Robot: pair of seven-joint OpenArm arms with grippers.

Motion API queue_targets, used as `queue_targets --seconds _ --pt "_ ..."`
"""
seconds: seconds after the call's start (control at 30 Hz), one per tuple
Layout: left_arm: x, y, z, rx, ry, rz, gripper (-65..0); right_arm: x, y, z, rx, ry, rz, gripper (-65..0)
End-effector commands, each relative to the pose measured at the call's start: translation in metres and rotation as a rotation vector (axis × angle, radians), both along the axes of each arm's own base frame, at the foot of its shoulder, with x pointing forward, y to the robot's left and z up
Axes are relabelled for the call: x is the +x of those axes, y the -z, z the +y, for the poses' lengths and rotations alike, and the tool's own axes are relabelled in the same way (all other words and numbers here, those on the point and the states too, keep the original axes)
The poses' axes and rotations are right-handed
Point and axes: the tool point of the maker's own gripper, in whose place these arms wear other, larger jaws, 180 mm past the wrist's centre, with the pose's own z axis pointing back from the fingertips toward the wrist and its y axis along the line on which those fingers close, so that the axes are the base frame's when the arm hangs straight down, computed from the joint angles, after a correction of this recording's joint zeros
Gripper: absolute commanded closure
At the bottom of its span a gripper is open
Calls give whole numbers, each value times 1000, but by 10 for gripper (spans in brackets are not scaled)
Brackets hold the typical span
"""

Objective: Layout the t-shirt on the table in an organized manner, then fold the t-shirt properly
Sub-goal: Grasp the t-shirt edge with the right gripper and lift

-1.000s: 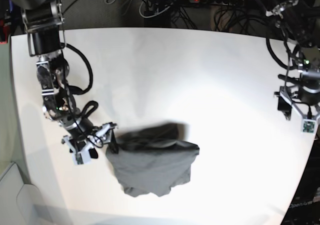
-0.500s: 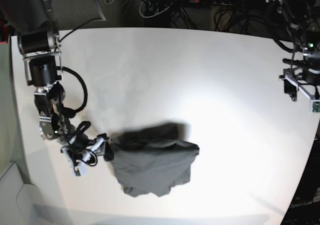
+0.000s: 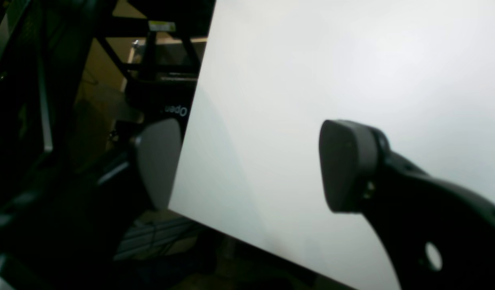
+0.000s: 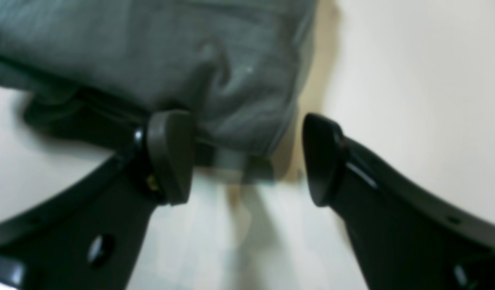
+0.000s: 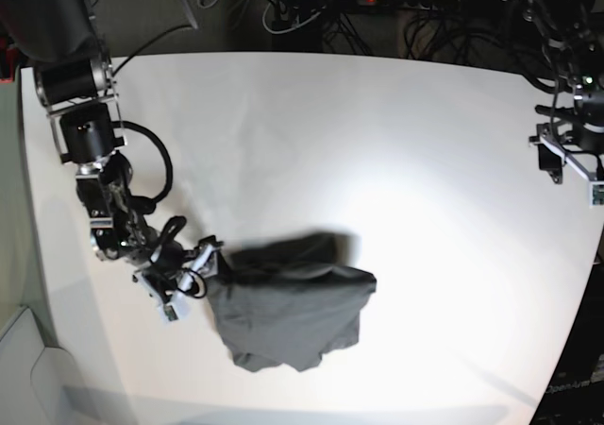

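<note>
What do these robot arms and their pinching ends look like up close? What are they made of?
Both arms are black and silver, built of chunky jointed segments with black cables looping alongside. The right end effector has two black curved fingers ending in rounded, matte dark-grey pads, with small holes through the finger bodies. The left end effector looks the same. What they are made of cannot be told from here.

T-shirt (image 4: 159,60) blurred, cut off at top edge in right wrist view; collar hidden.

Only one bit of lettering (image 3: 176,110) is legible: white characters reading "Open", cut off by the edge of the table (image 3: 312,60), on a dark frame member (image 3: 159,100) just beyond that edge.
</note>
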Motion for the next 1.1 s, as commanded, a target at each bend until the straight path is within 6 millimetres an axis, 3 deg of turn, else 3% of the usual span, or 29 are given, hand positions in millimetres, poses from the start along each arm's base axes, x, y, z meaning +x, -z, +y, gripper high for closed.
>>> queue_targets --seconds 0.0,0.13,0.4,0.5,0.6,0.67,0.77,0.87,1.07 --pt "4 -15 2 22 2 -48 -526 19 -30 2 32 1 -91 -427" --pt "-4 -17 15 30 -42 -53 -526 22 -35 12 65 -2 -123 -427" --pt "-19 -22 35 40 -109 -60 -526 18 -3 11 93 46 -46 -410" --pt "-21 -21 36 42 -115 -58 -526 19 -5 15 113 49 -67 -312" --pt "-25 -17 35 43 -111 -41 -526 22 -10 16 114 47 -78 -126" --pt "-25 -16 35 42 -109 -37 -526 31 -25 18 114 38 -113 0" --pt "-26 -17 36 43 -112 -38 -526 36 -52 12 79 9 -162 -10" --pt "-27 -17 36 45 -113 -36 -526 36 -95 25 39 -64 -244 0" --pt "-28 -16 36 45 -113 -32 -526 10 -218 72 -56 -240 -507 0"
